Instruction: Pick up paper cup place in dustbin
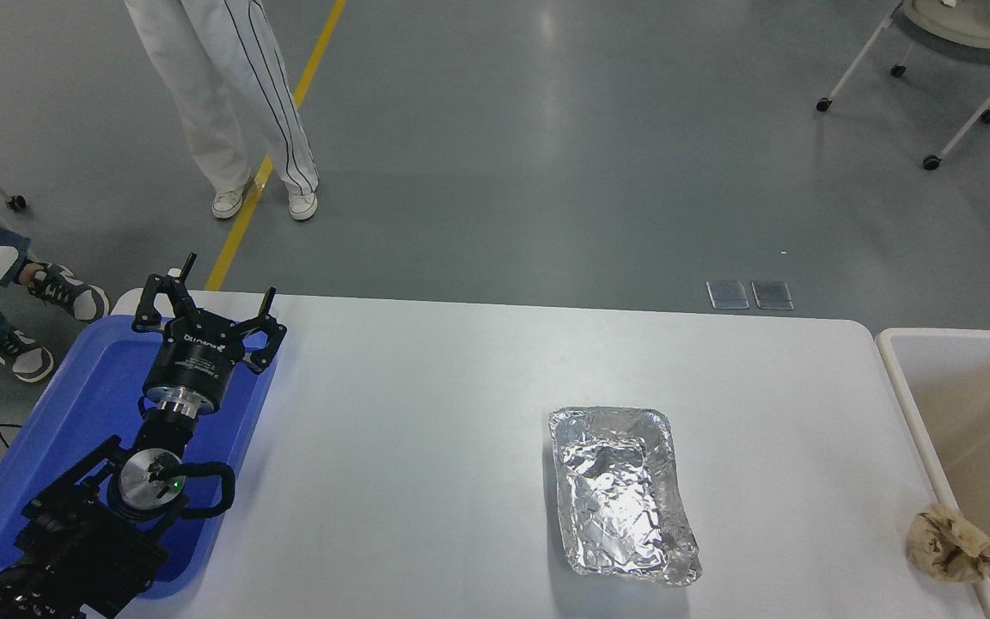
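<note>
Paper cup: not visible anywhere on the white table (426,447), so its bearing from either arm cannot be told.
Dustbin (890,361): right edge.
Left gripper (203,303): fingers spread, empty, over the blue tray (39,464) (parked at lower left).
Right gripper: out of view.
Also present: foil tray (624,490), brown paper ball (946,543).

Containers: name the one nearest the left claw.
The blue tray; the left claw hangs right over it, unlike the foil tray or the dustbin farther right.
</note>
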